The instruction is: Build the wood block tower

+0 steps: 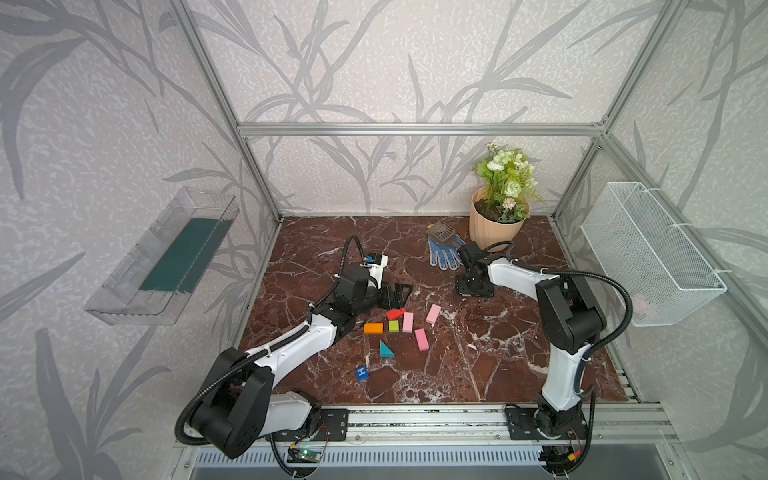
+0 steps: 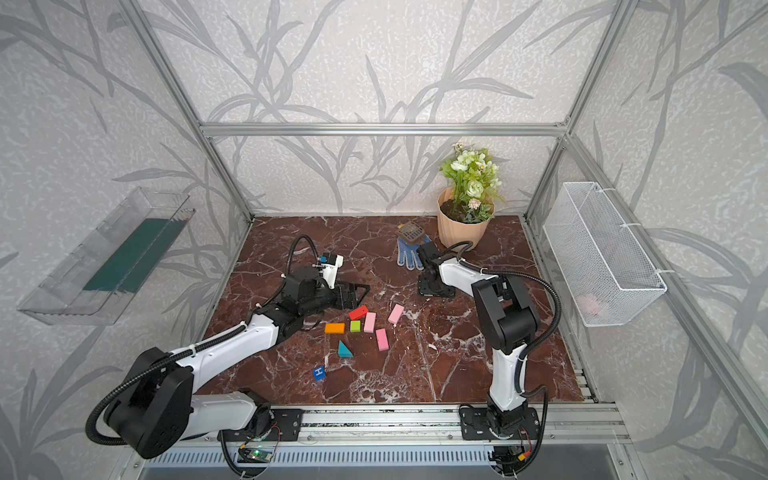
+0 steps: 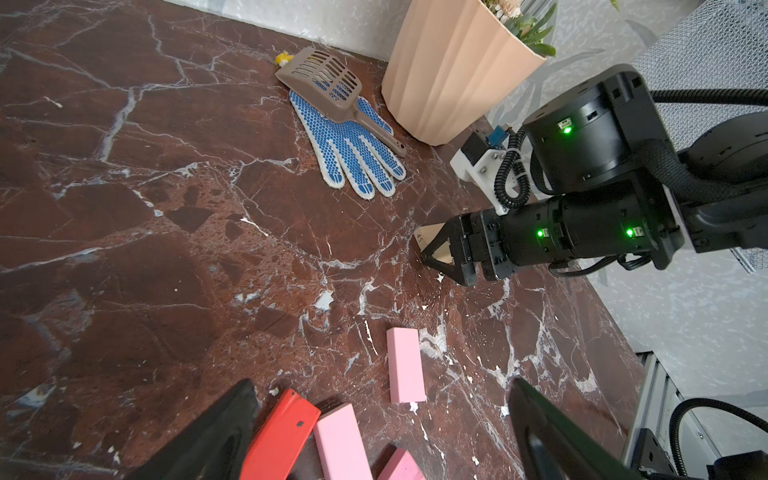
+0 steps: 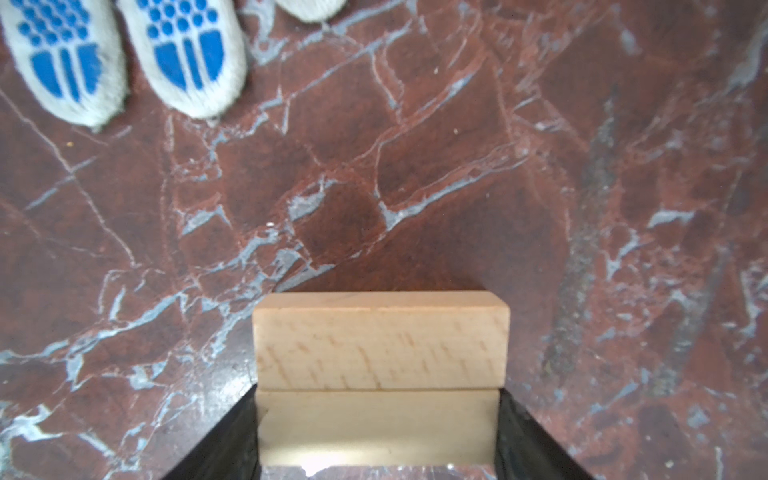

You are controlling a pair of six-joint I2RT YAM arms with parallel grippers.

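Note:
Coloured wood blocks lie flat and apart on the marble table: red (image 1: 395, 313), orange (image 1: 373, 328), lime cube (image 1: 393, 326), three pink (image 1: 408, 322) (image 1: 433, 313) (image 1: 421, 339), a teal wedge (image 1: 385, 350) and a blue "H" cube (image 1: 362, 372). No tower is in view. My left gripper (image 1: 399, 293) hovers open just behind the red block (image 3: 282, 436), its fingers (image 3: 216, 436) spread wide. Low over the table by the glove, my right gripper (image 1: 476, 289) is shut on the ends of a tan bar (image 4: 378, 424). A second tan bar (image 4: 380, 345) rests against it.
A peach flowerpot (image 1: 494, 230) stands at the back right. A blue-dotted glove (image 1: 444, 255) with a brown scoop (image 1: 440, 232) on it lies beside the pot. A white wire basket (image 1: 648, 253) hangs on the right wall and a clear tray (image 1: 162, 257) on the left.

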